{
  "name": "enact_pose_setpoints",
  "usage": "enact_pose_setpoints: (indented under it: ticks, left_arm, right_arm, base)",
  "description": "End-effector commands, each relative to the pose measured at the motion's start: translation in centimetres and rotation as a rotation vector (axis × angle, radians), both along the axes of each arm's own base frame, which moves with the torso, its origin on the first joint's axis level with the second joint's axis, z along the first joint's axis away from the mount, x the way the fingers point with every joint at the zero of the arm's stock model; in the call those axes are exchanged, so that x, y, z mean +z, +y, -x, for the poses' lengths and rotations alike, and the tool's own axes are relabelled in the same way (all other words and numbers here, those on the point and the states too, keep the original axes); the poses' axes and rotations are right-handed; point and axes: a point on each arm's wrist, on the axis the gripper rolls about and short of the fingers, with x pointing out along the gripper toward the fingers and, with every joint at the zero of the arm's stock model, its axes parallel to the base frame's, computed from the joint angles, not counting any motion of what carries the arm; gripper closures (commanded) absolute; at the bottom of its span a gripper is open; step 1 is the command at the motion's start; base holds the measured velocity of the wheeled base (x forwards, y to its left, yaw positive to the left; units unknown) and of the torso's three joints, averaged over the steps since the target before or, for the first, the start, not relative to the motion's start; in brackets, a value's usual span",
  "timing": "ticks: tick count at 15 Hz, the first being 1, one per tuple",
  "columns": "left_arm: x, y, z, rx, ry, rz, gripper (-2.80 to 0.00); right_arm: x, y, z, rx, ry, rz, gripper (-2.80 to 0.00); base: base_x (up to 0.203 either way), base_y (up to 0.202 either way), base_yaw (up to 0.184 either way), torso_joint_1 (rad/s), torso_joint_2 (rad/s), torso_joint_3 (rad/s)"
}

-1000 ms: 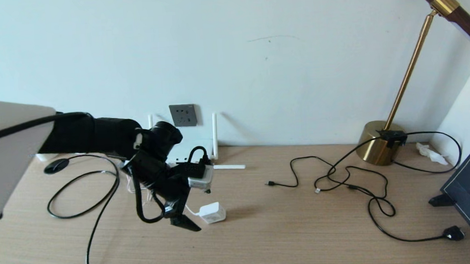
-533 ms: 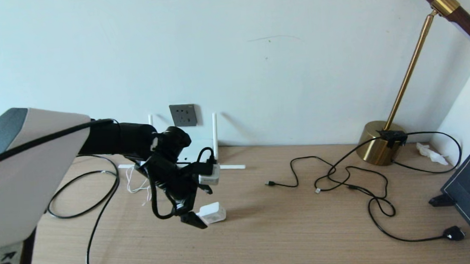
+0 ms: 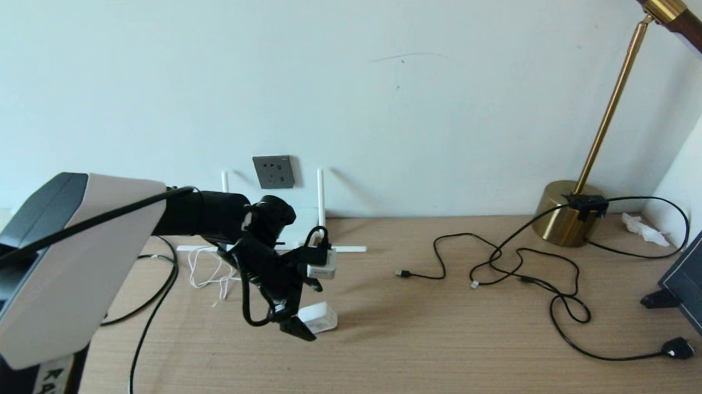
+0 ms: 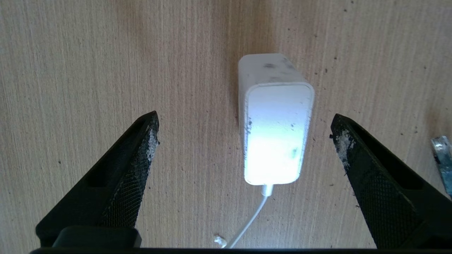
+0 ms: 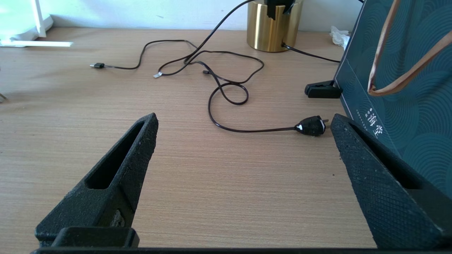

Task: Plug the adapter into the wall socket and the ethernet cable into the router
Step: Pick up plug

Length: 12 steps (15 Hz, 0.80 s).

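Left gripper [image 4: 243,141] spread wide, poised over the adapter [image 4: 273,123], which is framed between the fingers untouched, adapter lying on the desk [image 3: 433,350] well below the wall socket [image 3: 274,172], right gripper [image 5: 243,141] parked low, jaws spread, nothing held.

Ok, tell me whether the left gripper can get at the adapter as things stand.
Probably yes. The left gripper hangs open over the adapter, which lies on the bare table between the fingers, nearer one than the other; nothing blocks it.
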Motion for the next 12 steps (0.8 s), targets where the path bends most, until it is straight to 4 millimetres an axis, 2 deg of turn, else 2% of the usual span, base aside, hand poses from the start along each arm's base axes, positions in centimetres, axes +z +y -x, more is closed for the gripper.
enact_pose_setpoints:
  ticks: [1, 5, 12]
  left_arm:
    - [-0.3, -0.4, -0.1, -0.006, 0.000, -0.012, -2.80]
    - [-0.2, -2.2, 0.5, 0.006, 0.001, -0.049, -2.80]
    - [0.2, -2.4, 0.6, 0.007, -0.007, -0.053, -2.80]
  right_arm:
    - [0.0, 0.0, 0.0, 0.000, 0.001, 0.000, -2.80]
    - [0.0, 0.0, 0.0, 0.000, 0.001, 0.000, -2.80]
    - [0.0, 0.0, 0.0, 0.000, 0.001, 0.000, -2.80]
  base:
    - [0.000, 0.000, 0.000, 0.000, 0.00, 0.000]
    - [0.000, 0.000, 0.000, 0.000, 0.00, 0.000]
    - [0.000, 0.000, 0.000, 0.000, 0.00, 0.000]
